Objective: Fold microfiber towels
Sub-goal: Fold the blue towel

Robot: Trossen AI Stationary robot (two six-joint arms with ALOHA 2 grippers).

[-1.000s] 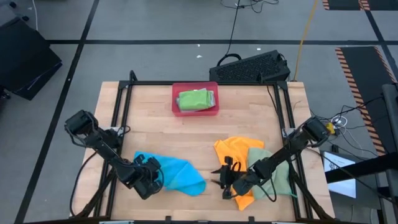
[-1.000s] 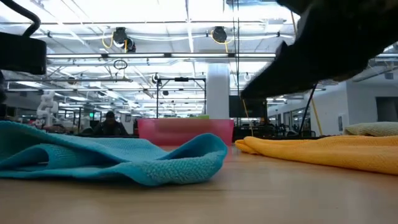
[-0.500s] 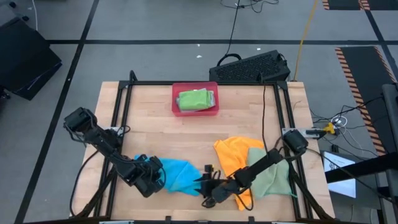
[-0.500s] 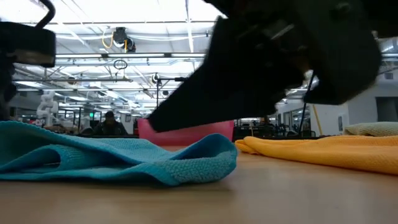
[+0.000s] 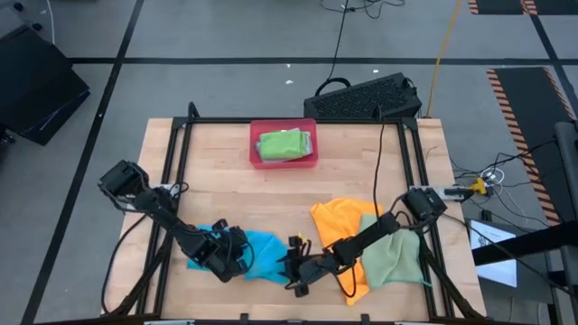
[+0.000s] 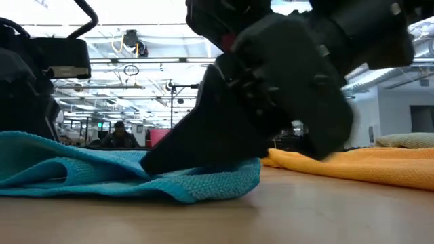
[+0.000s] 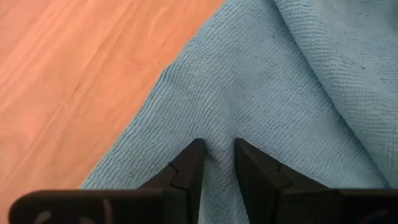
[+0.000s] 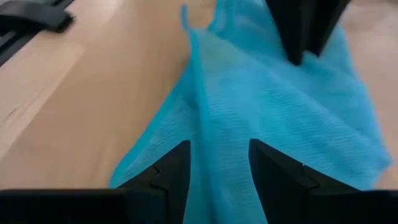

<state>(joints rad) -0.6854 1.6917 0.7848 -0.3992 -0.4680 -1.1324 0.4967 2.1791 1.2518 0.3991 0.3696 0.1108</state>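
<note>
A bright blue microfiber towel (image 5: 264, 249) lies crumpled on the wooden table near its front edge. My left gripper (image 7: 216, 158) is over the towel's left half (image 5: 237, 259), shut on it. My right gripper (image 8: 217, 167) stands open at the towel's right end (image 5: 291, 268), low over the table, with a ridge of blue cloth (image 8: 214, 124) between its fingers. An orange towel (image 5: 339, 224) and a pale green towel (image 5: 390, 259) lie in a heap to the right, under the right arm. A folded bright green towel (image 5: 283, 144) rests in the red tray (image 5: 256, 135). My left gripper pinches a raised pucker of the blue towel (image 7: 217, 144) between its two fingers. The fingers slant down onto it from above. The cloth around the pinch lies on the table. Whether my right gripper's fingers (image 8: 174, 171) touch the cloth between them, I cannot tell.
The table's black frame rails (image 5: 178, 153) run along the left, far and right sides. A black case (image 5: 366, 97) sits behind the far edge. Bare wood (image 5: 226, 194) stretches between the tray and the towels.
My right gripper has moved toward the table's left edge and down, from over the orange towel to the blue towel's right end. My left gripper has shifted a little toward the right with its hold on the blue towel, which is now bunched narrower.
</note>
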